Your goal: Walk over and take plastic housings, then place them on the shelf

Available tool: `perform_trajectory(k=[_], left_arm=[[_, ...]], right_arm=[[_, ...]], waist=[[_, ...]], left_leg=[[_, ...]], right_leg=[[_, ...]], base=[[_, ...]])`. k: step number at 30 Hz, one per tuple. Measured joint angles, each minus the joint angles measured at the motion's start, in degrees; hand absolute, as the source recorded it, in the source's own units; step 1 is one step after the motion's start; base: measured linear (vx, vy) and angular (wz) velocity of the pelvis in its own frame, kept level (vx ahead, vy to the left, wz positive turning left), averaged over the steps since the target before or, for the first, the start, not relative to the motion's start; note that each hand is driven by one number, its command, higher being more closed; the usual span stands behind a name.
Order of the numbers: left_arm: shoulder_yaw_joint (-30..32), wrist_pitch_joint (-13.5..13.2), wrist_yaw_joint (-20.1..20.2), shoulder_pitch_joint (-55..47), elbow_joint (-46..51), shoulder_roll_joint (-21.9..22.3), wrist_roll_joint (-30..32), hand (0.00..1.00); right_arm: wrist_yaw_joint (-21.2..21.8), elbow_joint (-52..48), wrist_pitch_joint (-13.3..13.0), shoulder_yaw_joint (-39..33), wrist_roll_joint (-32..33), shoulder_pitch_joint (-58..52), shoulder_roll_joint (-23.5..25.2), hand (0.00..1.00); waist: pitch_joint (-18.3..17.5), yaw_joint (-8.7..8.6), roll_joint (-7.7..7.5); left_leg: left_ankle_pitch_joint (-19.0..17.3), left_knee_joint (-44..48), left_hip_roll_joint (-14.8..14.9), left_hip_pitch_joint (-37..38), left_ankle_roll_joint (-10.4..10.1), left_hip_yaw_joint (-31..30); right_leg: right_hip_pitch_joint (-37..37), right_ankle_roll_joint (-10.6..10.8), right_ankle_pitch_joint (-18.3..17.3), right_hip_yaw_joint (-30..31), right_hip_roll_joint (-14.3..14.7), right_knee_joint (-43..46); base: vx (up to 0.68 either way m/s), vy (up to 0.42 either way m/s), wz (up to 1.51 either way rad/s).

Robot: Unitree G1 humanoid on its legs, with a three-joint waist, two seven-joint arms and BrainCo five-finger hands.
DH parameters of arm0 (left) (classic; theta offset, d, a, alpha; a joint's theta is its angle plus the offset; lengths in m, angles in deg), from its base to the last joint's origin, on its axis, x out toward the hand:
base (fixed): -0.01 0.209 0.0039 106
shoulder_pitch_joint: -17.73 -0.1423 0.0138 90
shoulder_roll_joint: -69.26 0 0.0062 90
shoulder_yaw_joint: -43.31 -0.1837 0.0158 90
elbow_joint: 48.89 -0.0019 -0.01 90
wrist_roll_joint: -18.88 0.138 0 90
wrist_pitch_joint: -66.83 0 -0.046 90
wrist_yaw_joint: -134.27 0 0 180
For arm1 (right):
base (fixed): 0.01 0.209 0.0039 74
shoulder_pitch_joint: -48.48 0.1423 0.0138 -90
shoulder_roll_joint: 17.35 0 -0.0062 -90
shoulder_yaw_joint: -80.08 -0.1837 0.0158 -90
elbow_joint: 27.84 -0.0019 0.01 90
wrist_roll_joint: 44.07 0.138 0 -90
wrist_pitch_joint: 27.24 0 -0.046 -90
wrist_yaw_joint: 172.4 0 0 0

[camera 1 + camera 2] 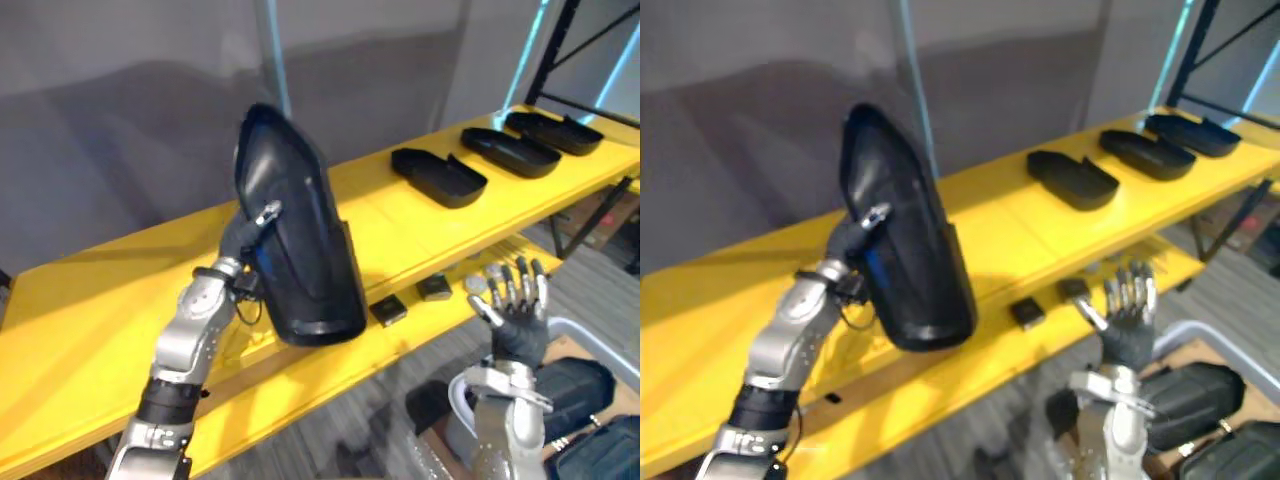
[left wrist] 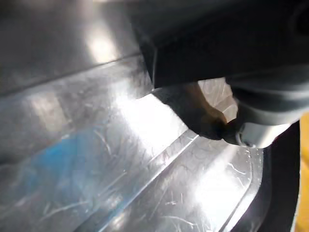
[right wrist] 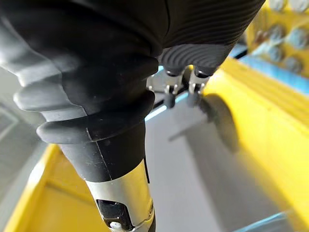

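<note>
The left hand [image 1: 243,238] has its fingers and thumb curled over the rim of 1 black plastic housing [image 1: 300,240] and holds it upright, narrow end up, above the near half of the yellow shelf [image 1: 90,300]. The left wrist view looks into the glossy, scratched hollow of the shell, with a dark-tipped finger hooked over its edge. That suggests a rim pinch, which suits a thin-walled part that offers no other purchase. The housing hangs clear of the shelf surface; I judge it is being carried in for placing and not yet set down.

Farther along the shelf, toward the robot's right, a row of housings [image 1: 510,150] numbers 3. They lie flat with the hollow side up, near one another and angled alike, so the bare stretch of shelf under the held piece looks like the natural next spot.

The right hand [image 1: 517,325] is raised in front of the lower board [image 1: 330,372], fingers straight and spread, holding nothing, well apart from the load. 2 small black blocks [image 1: 388,310] sit on that lower board.
</note>
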Motion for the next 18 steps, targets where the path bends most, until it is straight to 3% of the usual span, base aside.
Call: perform_trajectory(k=[2,11,18], left_arm=[[0.2,-0.2,-3.7,2.5,-2.3,0.0,0.6,1.0],[1.0,-1.5,-9.4,7.1,-11.6,-1.9,8.5,1.0],[0.6,-1.3,-9.8,12.4,-17.9,-4.0,16.8,1.0]], right_arm=[[0.9,0.7,0.5,0.0,0.0,-0.8,0.0,0.0],[3.7,2.3,2.1,2.3,0.1,-2.8,-0.6,0.0],[6.3,3.9,2.8,2.6,0.1,-3.8,-2.5,0.0]], waist=[[0.0,-0.45,0.01],[-0.1,-2.24,-0.05],[0.0,-3.39,0.08]], left_leg=[[0.0,0.0,0.0,0.0,0.0,0.2],[0.0,0.0,0.5,0.0,0.0,4.3],[0.0,0.0,0.5,-0.5,0.0,6.5]], right_leg=[[-0.1,0.0,0.1,0.1,0.0,0.0],[-2.6,0.0,1.4,3.7,0.5,-0.9],[-5.0,0.4,2.0,6.5,0.8,-0.9]], base=[[0.0,0.0,0.0],[-0.04,0.01,-0.22],[-0.01,0.007,-0.18]])
